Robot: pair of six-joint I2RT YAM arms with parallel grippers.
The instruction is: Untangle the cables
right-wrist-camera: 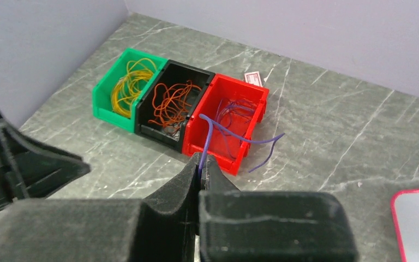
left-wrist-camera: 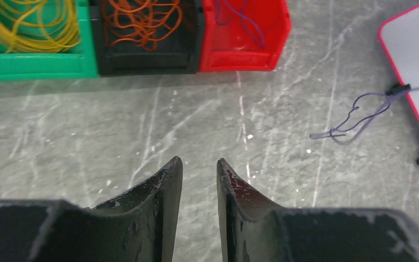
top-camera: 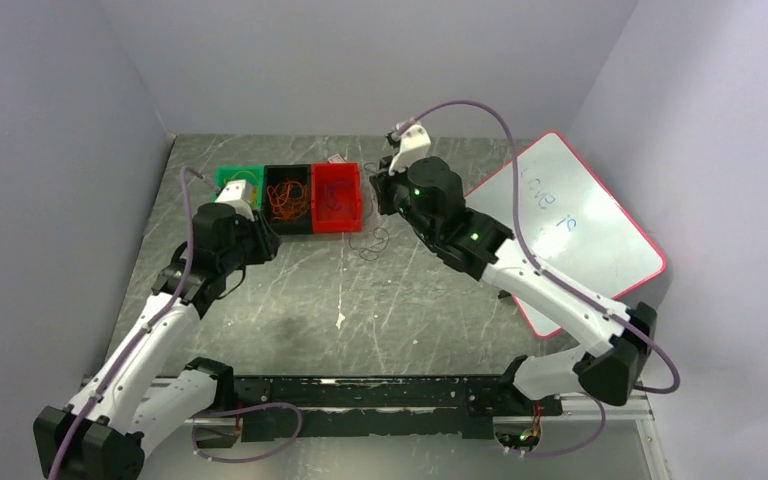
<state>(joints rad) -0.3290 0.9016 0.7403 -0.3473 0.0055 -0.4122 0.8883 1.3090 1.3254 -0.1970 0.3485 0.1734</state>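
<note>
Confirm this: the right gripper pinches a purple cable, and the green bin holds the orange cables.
One slip: the green bin holds yellow cables; the orange cables lie in the black bin, as the right wrist view shows. The right gripper does pinch a purple cable.

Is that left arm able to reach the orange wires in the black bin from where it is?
Probably yes. The left gripper sits just short of the black bin, jaws apart and empty, with only table between them. The orange cables lie in the bin's open top.
</note>
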